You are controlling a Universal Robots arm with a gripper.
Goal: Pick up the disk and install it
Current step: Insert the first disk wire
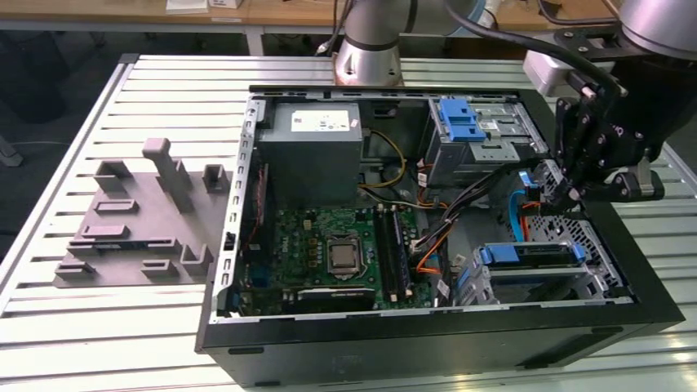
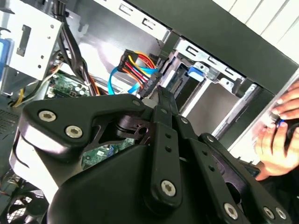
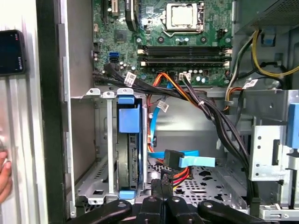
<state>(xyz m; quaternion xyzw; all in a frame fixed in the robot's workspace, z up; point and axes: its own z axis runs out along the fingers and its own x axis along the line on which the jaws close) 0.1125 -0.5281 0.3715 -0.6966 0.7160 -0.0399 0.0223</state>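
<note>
The disk [image 1: 528,255] sits in the lower drive cage of the open computer case, near the front on the exterior view's right; its blue carrier frame shows along the edges. In the first wrist view the disk [image 3: 128,149] stands edge-on in that cage with blue tabs at both ends. My gripper [image 1: 561,196] hangs inside the case just behind the cage, apart from the disk. Its fingers are shut, with my gripper's tips [image 3: 162,184] against a black cable connector [image 3: 172,158] with coloured wires. In the second wrist view my gripper [image 2: 161,93] meets that connector [image 2: 150,84]; whether it is clamped is unclear.
A grey power supply box [image 1: 316,155], the motherboard [image 1: 338,253] and a silver cage with a blue latch [image 1: 468,122] fill the case. Cable bundles [image 3: 205,107] cross beside the gripper. A grey fixture [image 1: 142,220] lies on the exterior view's left. A person's hand [image 2: 280,126] is outside the case wall.
</note>
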